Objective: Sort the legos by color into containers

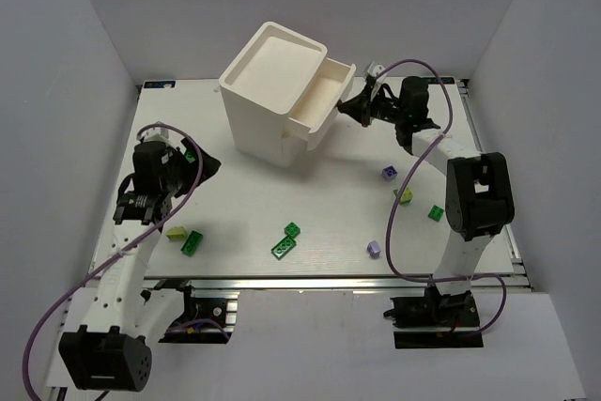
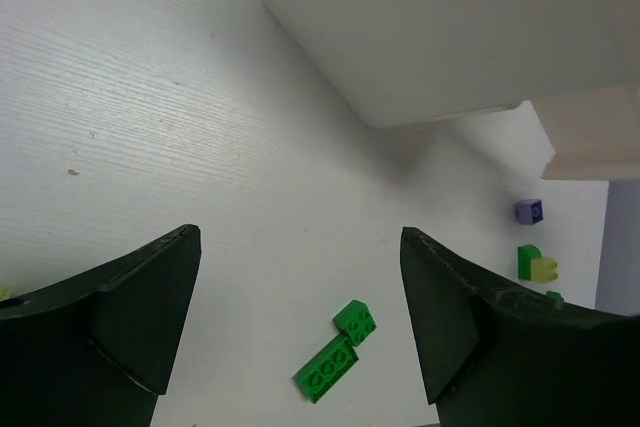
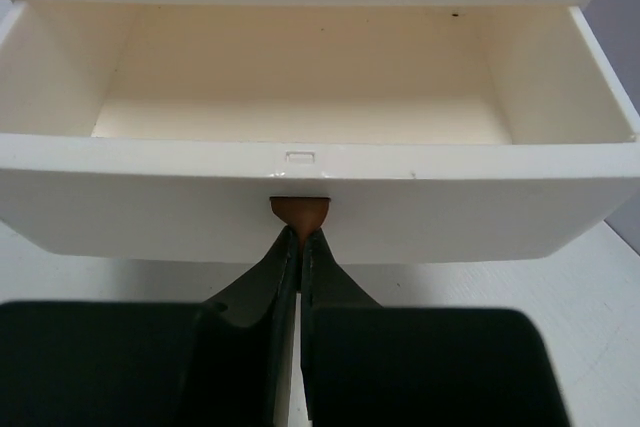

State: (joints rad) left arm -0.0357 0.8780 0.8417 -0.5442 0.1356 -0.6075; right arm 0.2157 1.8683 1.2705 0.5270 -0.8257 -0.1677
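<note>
**Right wrist view: fingers closed at the knob of an open drawer**

Seen from the right wrist, the right gripper [image 3: 300, 242] has its two dark fingers pressed together. Their tips touch the lower point of the brown knob [image 3: 300, 211] on the white drawer [image 3: 150, 197], which stands pulled out of its housing. Whether the tips pinch the knob or only rest against it cannot be told.

From the top external camera, the white cabinet [image 1: 258, 129] sits at 12 o'clock on the table [image 1: 329, 185]. The open drawer is near its top and juts toward 3 o'clock. The right arm reaches up to the drawer from 4 o'clock.

The left gripper [image 2: 300, 237], at 9 o'clock on the table, hangs over the table near a green brick. Its jaws are spread wide with nothing between them.

The legos [image 1: 282, 248] lie loose on the tabletop. Two green bricks [image 2: 340, 347] touch corner to corner near 6 o'clock. A green brick [image 1: 192, 242] and a pale yellow-green brick [image 1: 176, 232] lie side by side at 8 o'clock. One purple brick [image 1: 375, 248] rests at 5 o'clock, and a second purple brick [image 1: 389, 173] lies toward 3 o'clock. A green-and-yellow pair [image 1: 404, 195] and a lone green brick [image 1: 437, 213] lie close to the right arm at 4 o'clock.
</note>
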